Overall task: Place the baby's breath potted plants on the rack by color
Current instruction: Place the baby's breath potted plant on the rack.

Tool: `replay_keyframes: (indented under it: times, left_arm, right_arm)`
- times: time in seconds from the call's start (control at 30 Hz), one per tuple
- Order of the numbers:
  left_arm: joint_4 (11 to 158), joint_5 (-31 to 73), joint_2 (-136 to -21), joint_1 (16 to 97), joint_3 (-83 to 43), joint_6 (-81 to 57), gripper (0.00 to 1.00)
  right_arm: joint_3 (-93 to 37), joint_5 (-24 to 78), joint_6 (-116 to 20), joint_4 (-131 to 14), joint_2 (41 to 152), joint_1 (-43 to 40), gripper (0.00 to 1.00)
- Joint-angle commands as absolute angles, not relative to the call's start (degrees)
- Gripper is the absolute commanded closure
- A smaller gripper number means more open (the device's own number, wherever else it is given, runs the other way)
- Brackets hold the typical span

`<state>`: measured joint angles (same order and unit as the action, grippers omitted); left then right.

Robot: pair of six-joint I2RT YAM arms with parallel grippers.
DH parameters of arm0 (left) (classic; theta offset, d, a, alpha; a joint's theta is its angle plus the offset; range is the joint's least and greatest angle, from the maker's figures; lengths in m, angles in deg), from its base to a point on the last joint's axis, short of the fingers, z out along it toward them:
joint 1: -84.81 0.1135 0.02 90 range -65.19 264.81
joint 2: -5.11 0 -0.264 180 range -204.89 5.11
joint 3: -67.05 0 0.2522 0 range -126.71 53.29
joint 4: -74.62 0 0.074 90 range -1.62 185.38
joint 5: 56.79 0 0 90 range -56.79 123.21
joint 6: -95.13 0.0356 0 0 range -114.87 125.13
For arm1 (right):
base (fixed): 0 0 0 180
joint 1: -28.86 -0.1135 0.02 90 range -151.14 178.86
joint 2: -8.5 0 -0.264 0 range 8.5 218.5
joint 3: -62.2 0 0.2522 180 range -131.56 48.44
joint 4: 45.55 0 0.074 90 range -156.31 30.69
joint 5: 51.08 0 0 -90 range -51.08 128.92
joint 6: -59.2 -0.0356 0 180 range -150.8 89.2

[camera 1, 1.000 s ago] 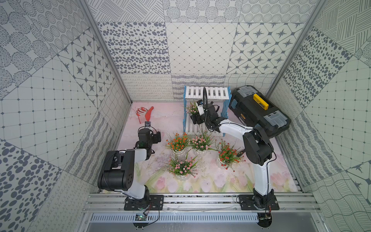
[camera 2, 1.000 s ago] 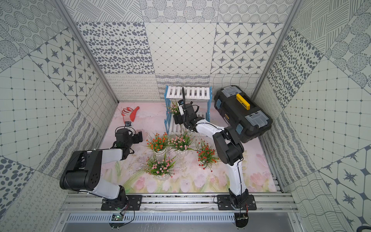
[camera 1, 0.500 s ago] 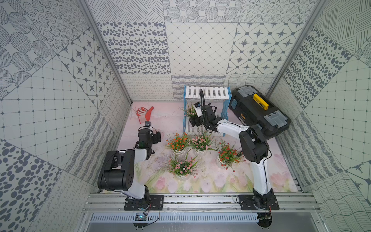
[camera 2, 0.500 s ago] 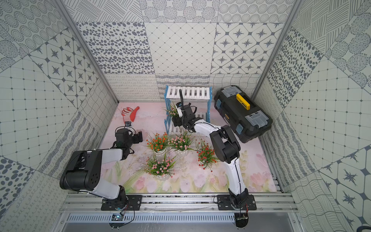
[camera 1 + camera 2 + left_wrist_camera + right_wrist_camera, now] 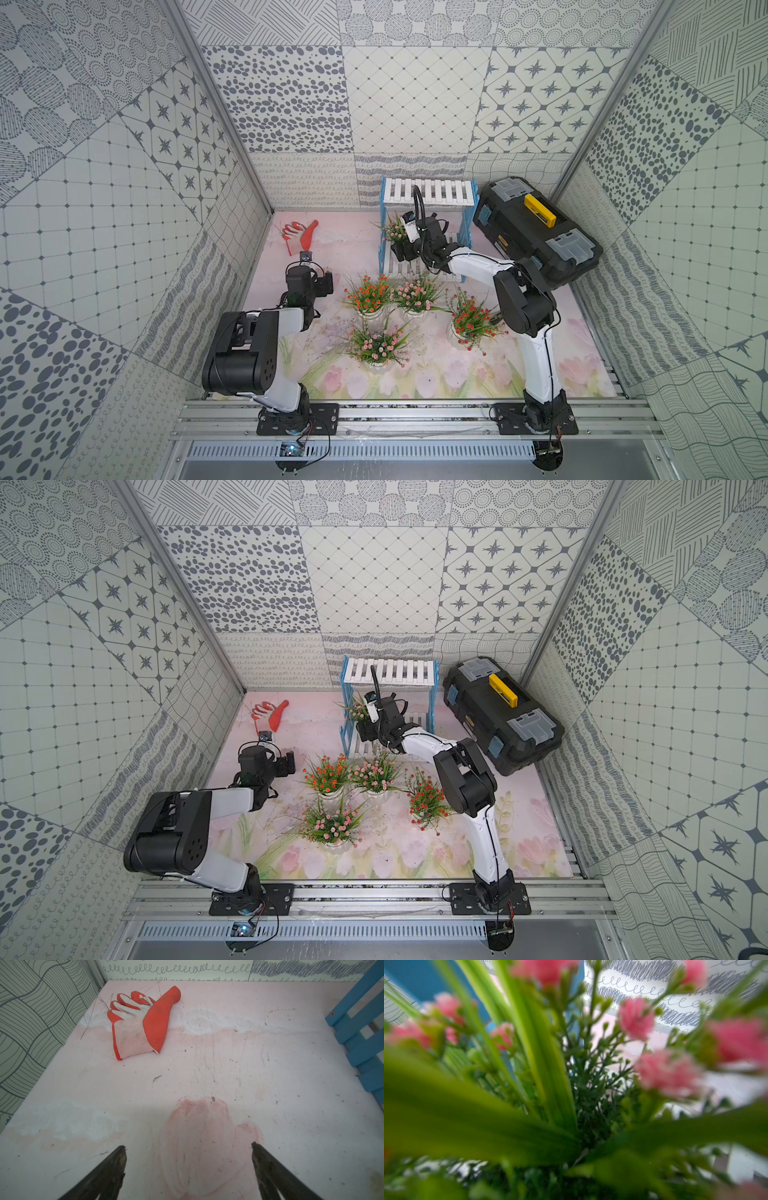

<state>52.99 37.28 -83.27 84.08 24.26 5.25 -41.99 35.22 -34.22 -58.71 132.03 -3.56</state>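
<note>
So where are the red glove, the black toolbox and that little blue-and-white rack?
red glove [image 5: 129, 1040], left wrist view, on its knitted cuff
black toolbox [image 5: 523, 230], in a top view, on its black lid
rack [image 5: 392, 672], in a top view, on its top white slats

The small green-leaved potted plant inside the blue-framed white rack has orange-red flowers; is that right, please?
Not quite: the small green-leaved potted plant inside the blue-framed white rack has pink flowers, as the right wrist view shows.
</note>
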Motion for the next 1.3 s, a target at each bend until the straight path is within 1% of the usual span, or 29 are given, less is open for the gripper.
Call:
replay_keyframes:
  times: [0.0, 0.23, 0.27, 0.4, 0.57, 0.87, 1.0, 1.27]
  left_arm:
    - [51.6, 38.1, -83.5, 84.0, 23.9, 4.9, 0.06]
    - [51.6, 38.1, -83.5, 84.1, 23.9, 4.9, 0.05]
    - [51.6, 38.1, -83.5, 84.1, 23.9, 4.9, 0.05]
    - [51.6, 38.0, -83.5, 84.0, 23.9, 4.9, 0.05]
    - [51.6, 38.1, -83.5, 84.0, 24.0, 4.9, 0.06]
    - [51.6, 38.0, -83.5, 84.0, 23.9, 4.9, 0.05]
    - [51.5, 38.0, -83.4, 84.2, 24.0, 4.9, 0.06]
    - [65.7, 35.6, -80.5, 84.6, 16.8, 5.1, 0.06]
  right_arm:
    - [-44.5, 33.8, -34.8, -52.7, 133.1, -3.2, 0.13]
    - [-46.3, 31.2, -35.3, -54.4, 134.6, -3.3, 0.12]
    - [-46.2, 31.3, -35.2, -54.6, 134.6, -3.4, 0.12]
    - [-45.6, 30.6, -34.8, -55.6, 134.2, -3.4, 0.02]
    - [-43.9, 30.1, -34.1, -55.3, 131.6, -3.3, 0.02]
    - [-36.1, 29.1, -33.0, -54.6, 121.0, -3.2, 0.02]
    - [-33.1, 29.3, -33.0, -57.5, 114.5, -3.3, 0.02]
    - [-31.3, 26.4, -34.9, -68.8, 104.2, -3.2, 0.02]
